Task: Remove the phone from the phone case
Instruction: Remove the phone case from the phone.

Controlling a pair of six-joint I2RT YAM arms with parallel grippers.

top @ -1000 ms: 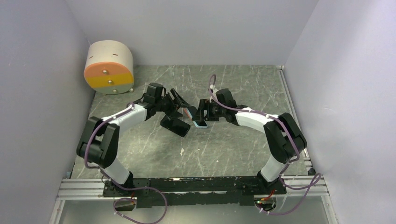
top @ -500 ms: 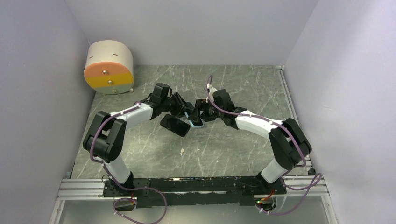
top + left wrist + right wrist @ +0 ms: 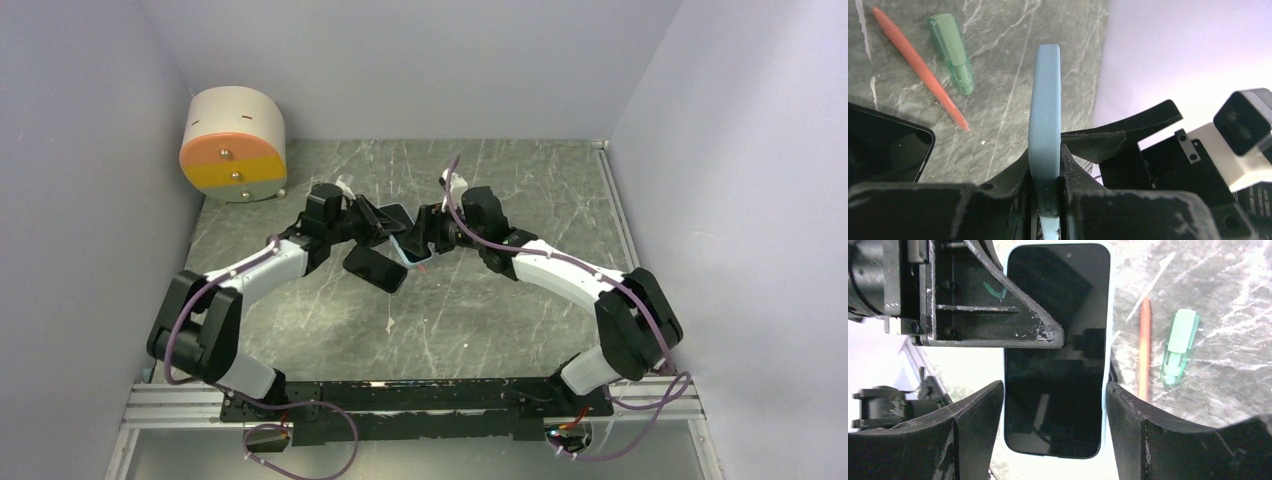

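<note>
A phone (image 3: 1055, 355) with a dark screen sits in a light blue phone case (image 3: 1045, 100) and hangs above the table between both arms (image 3: 400, 228). My left gripper (image 3: 1045, 160) is shut on the cased phone, one finger on its screen and one on its back, so in the left wrist view I see only the case's blue edge. My right gripper (image 3: 1054, 390) grips the same cased phone across its width, and its fingers (image 3: 980, 415) press on the case's two long sides. The case rim (image 3: 1108, 315) frames the screen.
A second black phone (image 3: 375, 267) lies flat on the marble table, under the left gripper. An orange pen (image 3: 918, 67) and a green capped marker (image 3: 953, 52) lie beside it. A beige drum with an orange and yellow face (image 3: 232, 145) stands at the back left. Grey walls enclose three sides.
My left gripper has closed onto the cased phone. Both grippers have risen higher above the table, and the phone is tilted up between them.
</note>
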